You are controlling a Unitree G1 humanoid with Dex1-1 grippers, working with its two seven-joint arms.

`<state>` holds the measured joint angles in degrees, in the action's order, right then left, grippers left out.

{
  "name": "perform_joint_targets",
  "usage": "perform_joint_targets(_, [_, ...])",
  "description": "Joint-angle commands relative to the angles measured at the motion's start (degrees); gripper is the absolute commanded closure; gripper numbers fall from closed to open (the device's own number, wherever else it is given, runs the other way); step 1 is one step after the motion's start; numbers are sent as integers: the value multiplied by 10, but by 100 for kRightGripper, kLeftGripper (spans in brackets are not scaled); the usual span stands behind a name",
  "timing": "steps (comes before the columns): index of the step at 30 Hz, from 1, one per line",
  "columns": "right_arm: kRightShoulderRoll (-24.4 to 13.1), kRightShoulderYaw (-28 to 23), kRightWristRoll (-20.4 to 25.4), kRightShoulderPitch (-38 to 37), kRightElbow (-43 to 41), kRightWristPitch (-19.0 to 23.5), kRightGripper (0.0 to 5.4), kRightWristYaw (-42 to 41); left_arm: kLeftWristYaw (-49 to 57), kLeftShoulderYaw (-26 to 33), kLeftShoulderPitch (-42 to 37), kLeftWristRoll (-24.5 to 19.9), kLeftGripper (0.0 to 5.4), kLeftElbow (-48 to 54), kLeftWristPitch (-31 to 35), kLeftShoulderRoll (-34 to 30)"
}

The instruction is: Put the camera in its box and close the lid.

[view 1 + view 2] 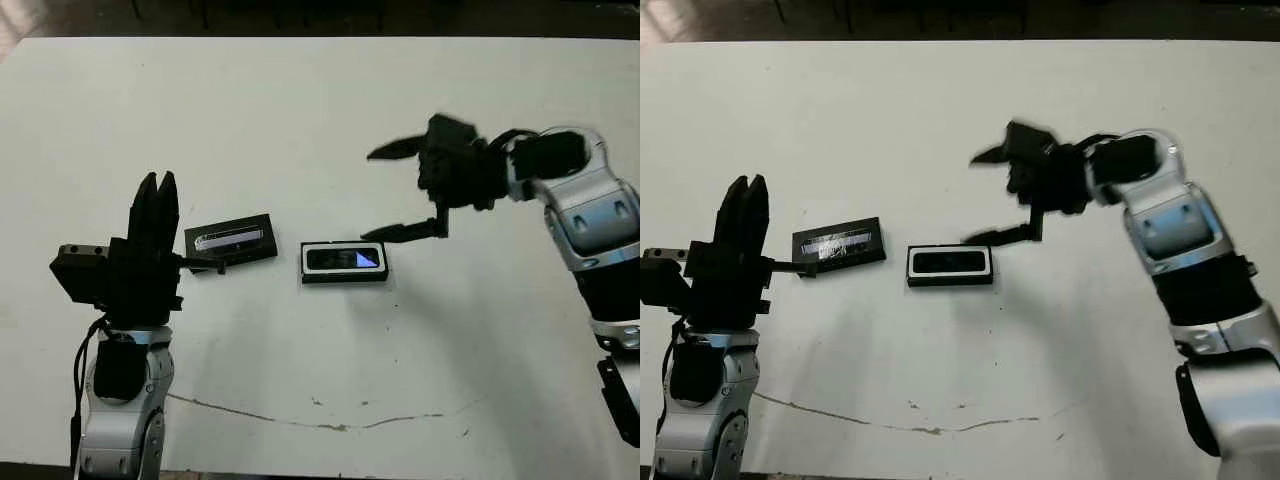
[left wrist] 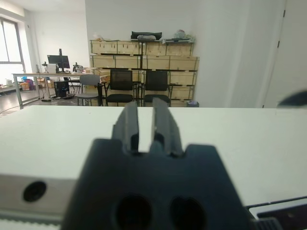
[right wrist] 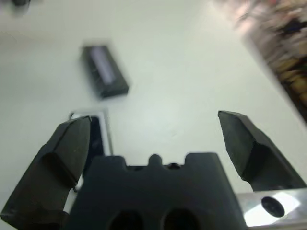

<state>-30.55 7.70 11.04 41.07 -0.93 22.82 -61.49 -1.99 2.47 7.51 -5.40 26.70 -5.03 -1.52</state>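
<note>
The box (image 1: 345, 279), a black-rimmed tray with white lining, sits mid-table. Inside it lies the camera (image 1: 335, 260), a black bar with a blue-lit patch at one end. Just to its left lies the lid (image 1: 231, 240), a flat black panel with its silvery strip facing up, separate from the box. My right gripper (image 1: 385, 192) hovers open just right of the box, one finger (image 1: 400, 232) low near the box's right end. The right wrist view shows the lid (image 3: 104, 72) and part of the box (image 3: 98, 132). My left gripper (image 1: 155, 200) stands shut and empty, left of the lid.
The white table (image 1: 300, 120) stretches bare behind the objects to its far edge. A thin dark crack line (image 1: 320, 425) runs along the front. The left wrist view looks across the tabletop to chairs (image 2: 121, 86) and shelves beyond.
</note>
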Motion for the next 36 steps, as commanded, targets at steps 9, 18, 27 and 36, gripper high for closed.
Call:
perform_joint_targets(9, [75, -89, -13, -228, -206, 10, 106, 285, -5, 17, 11, -1, 540, -6, 4, -11])
perform_joint_targets(18, [48, -133, 42, -318, -202, -23, 308, 260, -80, 97, -44, -44, 540, -7, 34, -120])
perform_joint_targets(27, [54, -158, 94, -346, -195, -40, 512, 263, -237, 138, -155, -105, 540, -66, 151, -315])
perform_joint_targets(36, [46, -159, 108, -338, -195, -29, 540, 275, -472, 26, -332, -140, 385, -231, 248, -428])
